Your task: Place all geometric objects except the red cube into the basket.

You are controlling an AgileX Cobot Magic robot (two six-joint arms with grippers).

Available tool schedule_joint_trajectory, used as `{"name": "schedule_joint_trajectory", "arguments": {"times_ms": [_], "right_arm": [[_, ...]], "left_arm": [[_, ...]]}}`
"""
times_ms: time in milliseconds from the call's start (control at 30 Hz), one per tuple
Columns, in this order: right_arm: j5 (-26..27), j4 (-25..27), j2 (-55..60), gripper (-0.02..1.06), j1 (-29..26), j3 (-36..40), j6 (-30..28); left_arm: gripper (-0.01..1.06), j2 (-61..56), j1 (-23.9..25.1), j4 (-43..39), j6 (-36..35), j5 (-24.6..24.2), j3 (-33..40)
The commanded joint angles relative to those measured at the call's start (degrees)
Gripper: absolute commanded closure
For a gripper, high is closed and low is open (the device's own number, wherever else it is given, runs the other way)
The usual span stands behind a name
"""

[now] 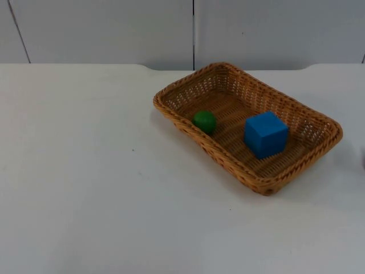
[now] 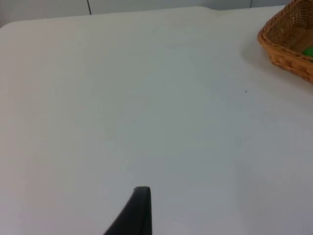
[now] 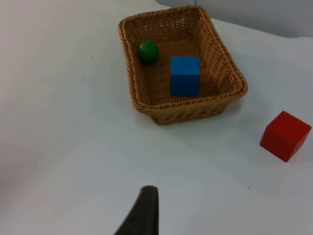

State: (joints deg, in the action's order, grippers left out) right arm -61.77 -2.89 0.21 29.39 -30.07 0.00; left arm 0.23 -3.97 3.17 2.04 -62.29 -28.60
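Observation:
A brown wicker basket stands on the white table, right of centre. Inside it lie a green ball near the left wall and a blue cube in the middle. The right wrist view looks over the basket with the ball and blue cube in it, and a red cube rests on the table outside the basket, a short way from its rim. One black fingertip of the right gripper shows there. The left wrist view has one black fingertip over bare table, with a corner of the basket far off.
The grey partition wall closes the table's far edge. White table top stretches left of and in front of the basket.

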Motion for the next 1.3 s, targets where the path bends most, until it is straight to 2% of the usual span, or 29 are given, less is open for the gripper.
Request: {"name": "schedule_joint_trajectory", "arguments": {"times_ms": [0, 233, 467, 1067, 1267], "right_arm": [[0.1, 0.5, -0.2, 0.18, -0.1, 0.5, -0.5], [0.0, 0.5, -0.2, 0.18, -0.1, 0.5, -0.5], [0.0, 0.5, -0.2, -0.01, -0.1, 0.5, -0.5], [0.0, 0.5, -0.2, -0.01, -0.1, 0.5, -0.5], [0.0, 0.5, -0.2, -0.01, -2.7, 0.5, -0.5]], "left_arm": [[0.0, -0.2, 0.1, 0.8, 0.5, 0.7, 0.3], [0.0, -0.2, 0.1, 0.5, 0.5, 0.7, 0.3], [0.0, -0.2, 0.1, 0.5, 0.5, 0.7, 0.3], [0.0, -0.2, 0.1, 0.5, 0.5, 0.7, 0.3], [0.0, -0.2, 0.1, 0.5, 0.5, 0.7, 0.3]]}}
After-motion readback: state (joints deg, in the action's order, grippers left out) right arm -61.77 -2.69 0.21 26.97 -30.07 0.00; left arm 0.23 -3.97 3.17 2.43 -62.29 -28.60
